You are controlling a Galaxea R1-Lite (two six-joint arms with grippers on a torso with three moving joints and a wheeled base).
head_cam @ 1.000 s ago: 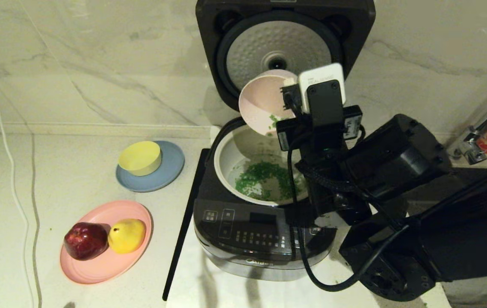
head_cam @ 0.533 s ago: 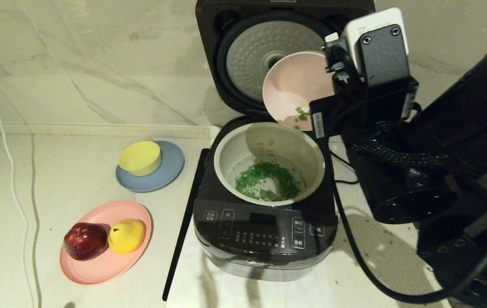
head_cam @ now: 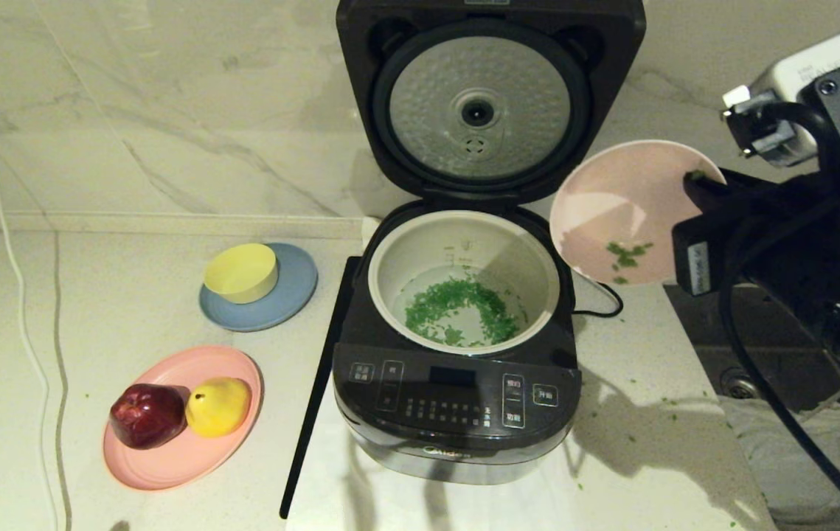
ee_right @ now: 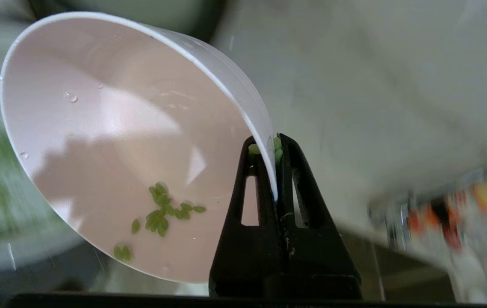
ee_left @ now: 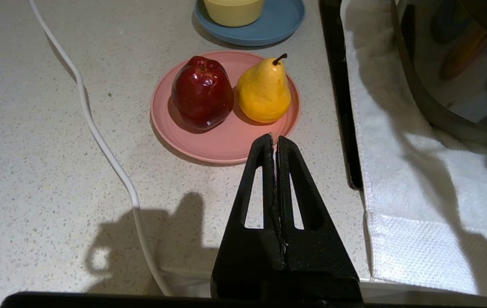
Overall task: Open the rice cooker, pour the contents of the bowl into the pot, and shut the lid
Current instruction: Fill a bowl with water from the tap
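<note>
The rice cooker (head_cam: pixel 456 383) stands open, greens (head_cam: pixel 460 310) in its pot (head_cam: pixel 397 291). The right gripper (ee_right: pixel 274 147), pinching the tilted bowl's (head_cam: pixel 611 199) rim, has swung it to three o'clock: pouring done. Left gripper (ee_left: pixel 274 145) idles, fingers together.

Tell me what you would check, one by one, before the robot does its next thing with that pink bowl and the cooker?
1. Grip on the bowl: ok. The right gripper is shut on its rim.
2. The contents in the pot: mostly ok. A few green bits cling inside the bowl, and some lie scattered on the counter.
3. Bowl clear of the rice cooker: ok. It is held to the cooker's right, tilted on its side.
4. The lid: ok for now, standing fully open, not yet closed.
5. Left gripper: ok. Shut, empty, near the pink plate with the fruit.
</note>
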